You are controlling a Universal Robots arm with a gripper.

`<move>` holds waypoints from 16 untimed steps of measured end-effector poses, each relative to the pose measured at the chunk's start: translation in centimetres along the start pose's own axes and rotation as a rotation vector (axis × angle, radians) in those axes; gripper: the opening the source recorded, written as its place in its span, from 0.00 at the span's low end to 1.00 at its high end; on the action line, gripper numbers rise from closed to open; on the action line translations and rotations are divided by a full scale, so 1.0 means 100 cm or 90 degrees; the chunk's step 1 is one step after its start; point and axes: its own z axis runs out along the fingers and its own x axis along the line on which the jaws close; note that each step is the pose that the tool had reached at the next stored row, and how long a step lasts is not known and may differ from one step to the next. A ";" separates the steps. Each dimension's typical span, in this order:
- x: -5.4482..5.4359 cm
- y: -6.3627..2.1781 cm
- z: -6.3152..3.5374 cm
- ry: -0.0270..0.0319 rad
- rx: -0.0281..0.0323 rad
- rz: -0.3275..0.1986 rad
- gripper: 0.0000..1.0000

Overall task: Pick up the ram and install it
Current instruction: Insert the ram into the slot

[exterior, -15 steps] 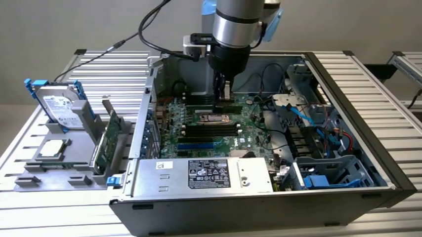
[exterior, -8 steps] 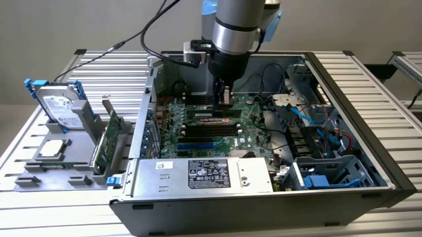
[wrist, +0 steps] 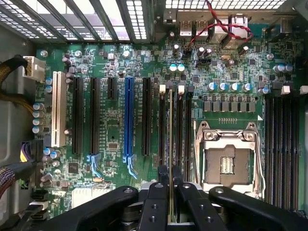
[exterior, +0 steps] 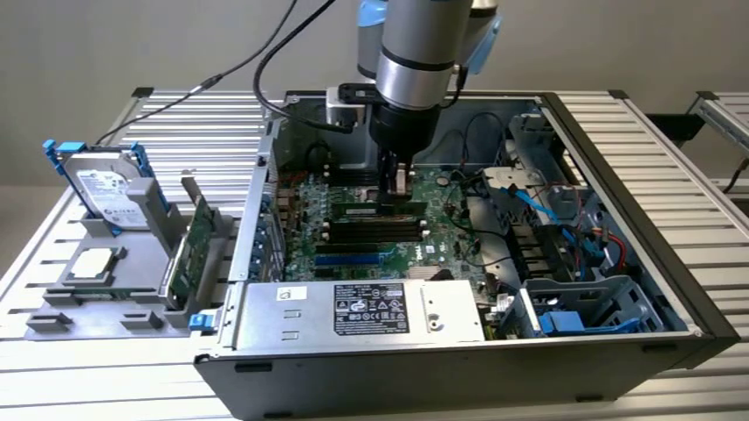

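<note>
My gripper [exterior: 401,186] reaches down into the open computer case [exterior: 655,263], over the green motherboard [exterior: 351,246]. It is shut on the ram [exterior: 365,209], a thin green stick with a pale label. The stick stands on edge along the black memory slots [exterior: 374,230]. In the wrist view the ram [wrist: 170,130] appears edge-on as a thin line. It runs between the two black fingers [wrist: 156,202] of the gripper [wrist: 170,179] and lines up with one of the black memory slots [wrist: 179,125]. Whether it is seated in the slot I cannot tell.
A silver hard drive [exterior: 105,189] and a wider green expansion card [exterior: 193,250] stand in a grey holder at the exterior view's left. Inside the case are the power supply [exterior: 363,307], blue cables [exterior: 532,197], a drive cage [exterior: 585,307] and the bare CPU socket [wrist: 226,159].
</note>
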 end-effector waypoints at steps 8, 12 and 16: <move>0.000 -0.0013 0.0145 0.0000 0.0000 0.000 0.14; 0.002 -0.0020 0.0217 0.0000 0.0000 0.000 0.14; 0.003 -0.0022 0.0242 0.0016 -0.0001 0.000 0.14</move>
